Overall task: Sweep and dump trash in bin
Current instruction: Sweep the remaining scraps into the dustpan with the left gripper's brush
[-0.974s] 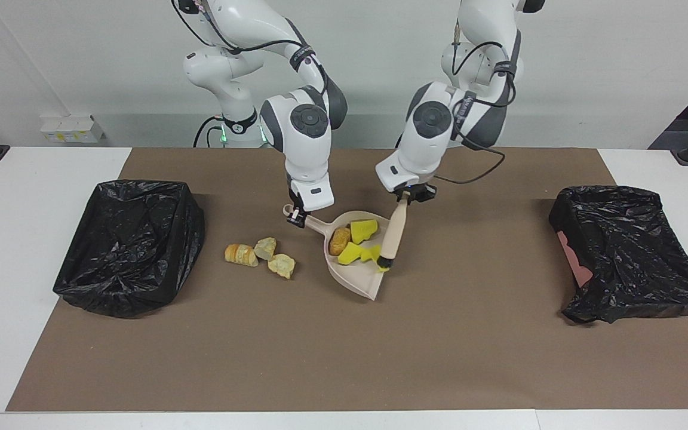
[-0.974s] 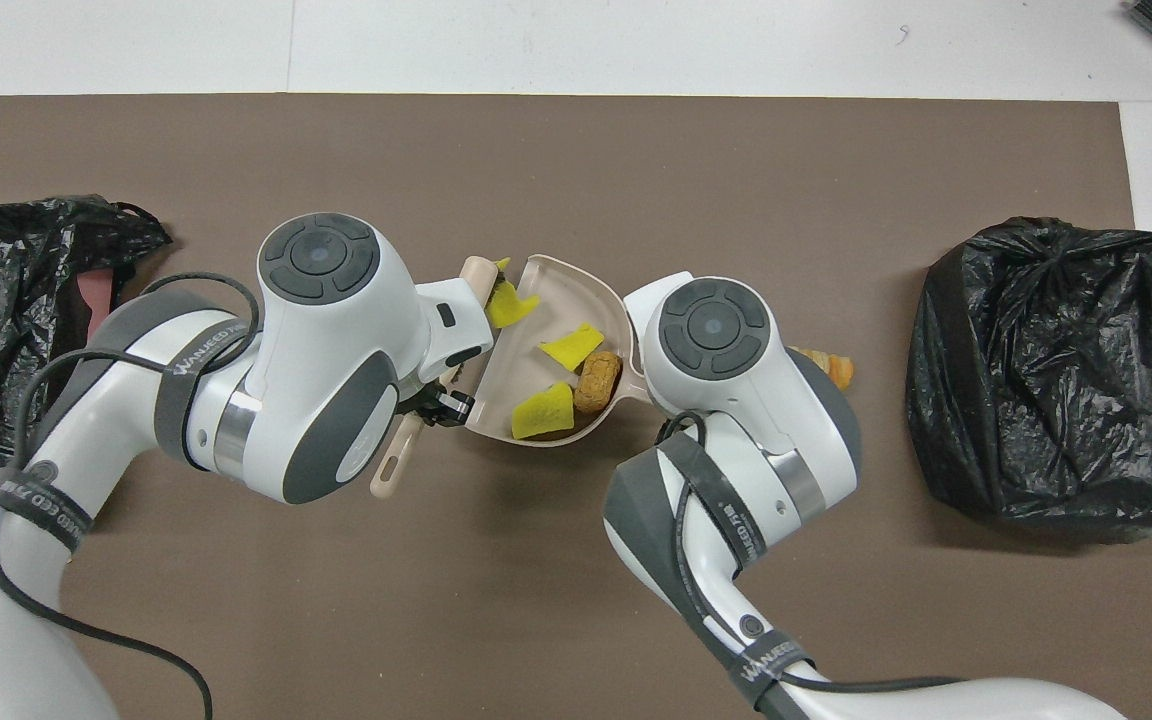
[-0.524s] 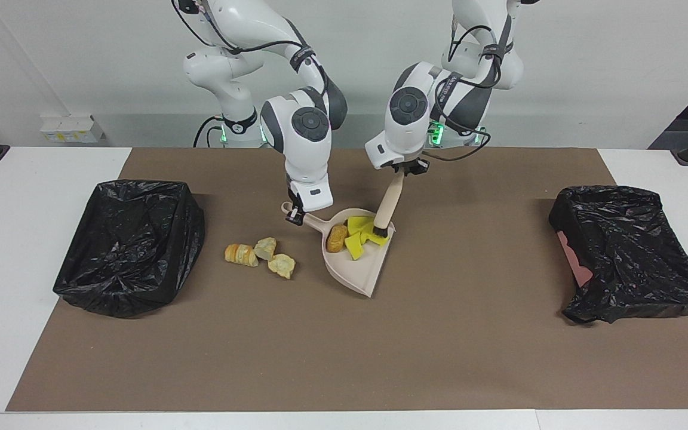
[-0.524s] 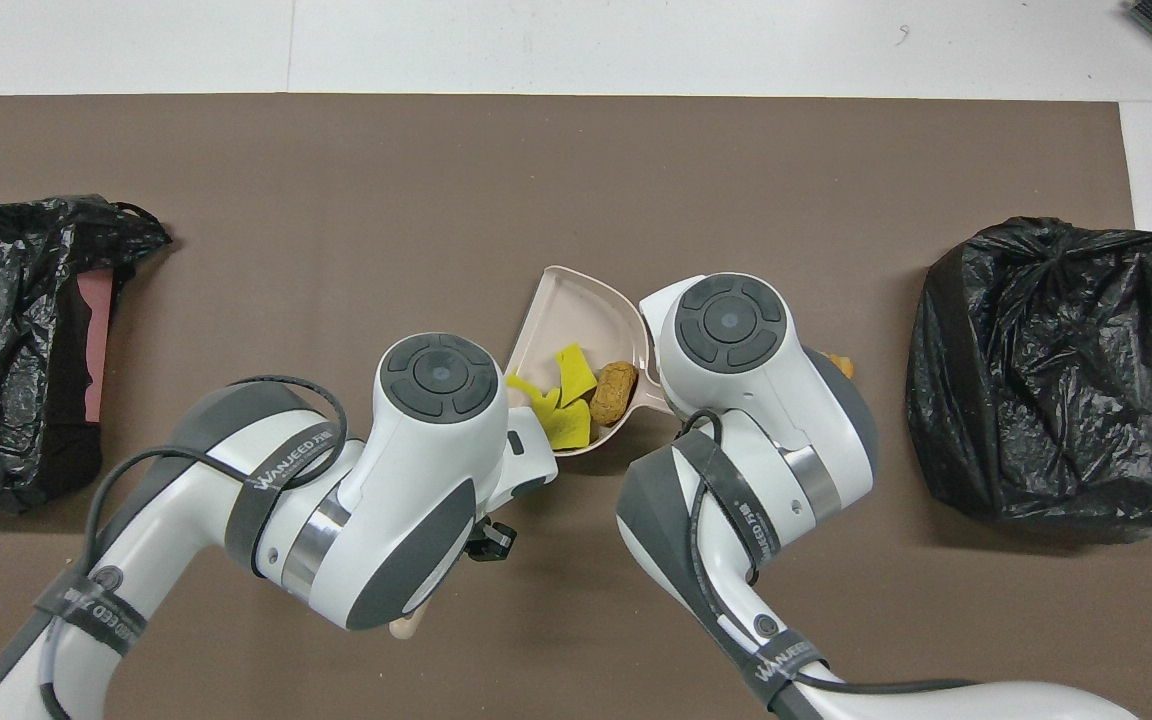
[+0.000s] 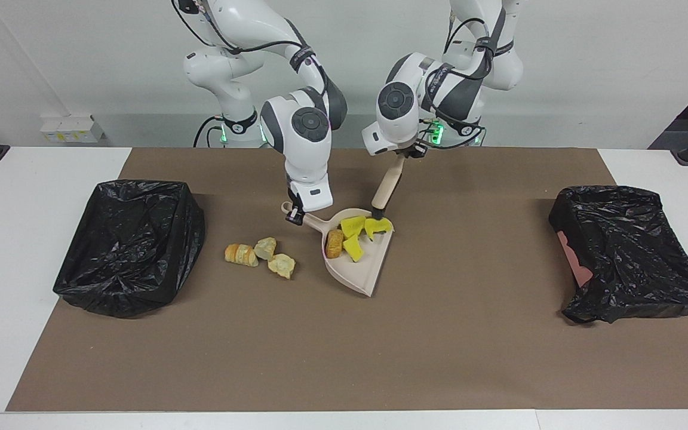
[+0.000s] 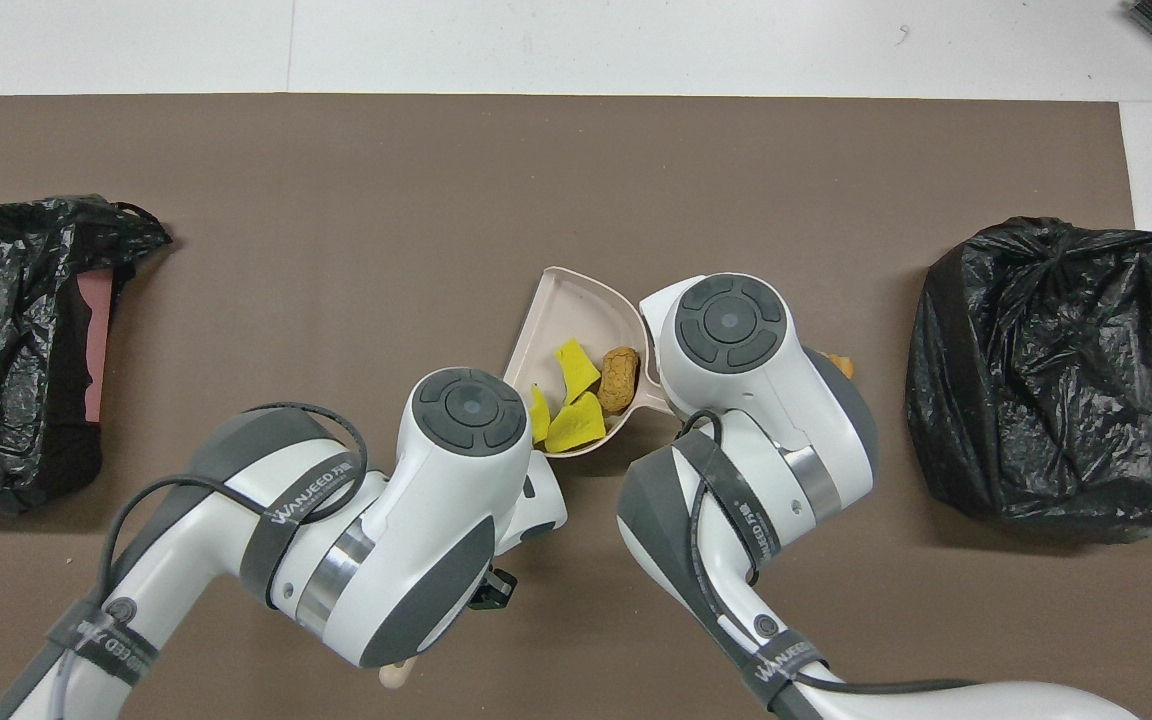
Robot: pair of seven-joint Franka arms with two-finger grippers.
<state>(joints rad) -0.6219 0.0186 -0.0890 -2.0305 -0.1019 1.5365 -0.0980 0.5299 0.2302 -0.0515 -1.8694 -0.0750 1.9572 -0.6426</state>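
Observation:
My right gripper is shut on the handle of the beige dustpan, which is held above the mat. In the pan are three yellow sponge chunks and a brown bread roll, also seen in the overhead view. My left gripper is shut on the beige brush, held tilted with its dark tip at the pan's rim nearest the robots, by a sponge chunk. Three pale bread pieces lie on the mat beside the pan, toward the right arm's end.
A black-bagged bin stands at the right arm's end of the brown mat. A second bagged bin, with pink showing at its side, stands at the left arm's end. In the overhead view the arms hide the pan's handle and most of the bread.
My left arm has drawn the brush toward the robots, pushing the sponge chunks deep into the pan against the roll. The pan has shifted slightly. The three bread pieces have not moved.

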